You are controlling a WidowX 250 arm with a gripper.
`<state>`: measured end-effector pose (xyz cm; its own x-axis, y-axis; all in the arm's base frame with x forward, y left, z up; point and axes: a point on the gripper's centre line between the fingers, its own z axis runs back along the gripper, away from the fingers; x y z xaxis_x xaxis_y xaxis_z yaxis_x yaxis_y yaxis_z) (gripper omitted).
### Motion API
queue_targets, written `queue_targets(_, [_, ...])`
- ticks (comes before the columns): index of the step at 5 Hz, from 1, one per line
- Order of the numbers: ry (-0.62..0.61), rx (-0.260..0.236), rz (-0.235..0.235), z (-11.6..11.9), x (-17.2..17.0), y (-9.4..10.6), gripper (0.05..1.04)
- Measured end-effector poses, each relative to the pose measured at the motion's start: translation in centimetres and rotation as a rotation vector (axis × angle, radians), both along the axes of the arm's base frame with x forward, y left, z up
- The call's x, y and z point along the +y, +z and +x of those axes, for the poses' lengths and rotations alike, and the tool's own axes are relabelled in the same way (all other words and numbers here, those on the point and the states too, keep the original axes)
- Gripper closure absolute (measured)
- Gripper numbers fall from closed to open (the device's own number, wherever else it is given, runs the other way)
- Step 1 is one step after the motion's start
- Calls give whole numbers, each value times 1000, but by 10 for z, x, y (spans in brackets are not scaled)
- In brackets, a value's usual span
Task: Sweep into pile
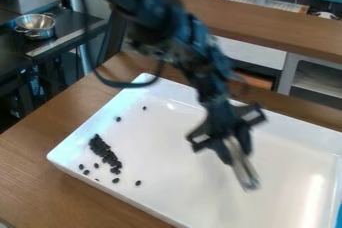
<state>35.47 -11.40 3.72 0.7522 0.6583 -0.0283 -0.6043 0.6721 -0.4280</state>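
Dark pieces (pixel 105 153) cluster in the white tray (pixel 180 187) — a few scattered nearby — while the gripper (pixel 234 153) (blurred) is clamped on a silvery tool (pixel 245 173).

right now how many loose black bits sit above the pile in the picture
2: one bit just above the pile, another bit farther up and right; the arm may hide more.

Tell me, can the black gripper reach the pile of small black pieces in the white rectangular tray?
Probably yes: the gripper hangs over the same tray, with only bare surface between it and the pile.
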Motion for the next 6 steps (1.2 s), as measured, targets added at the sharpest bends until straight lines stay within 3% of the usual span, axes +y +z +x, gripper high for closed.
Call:
queue_targets(2, [-120,-20,29,-24,-80,-10,719])
queue_targets(4, [-187,-65,84,-31,-79,-30,719])
queue_targets(6, [-265,-56,131,-42,-61,-40,719])
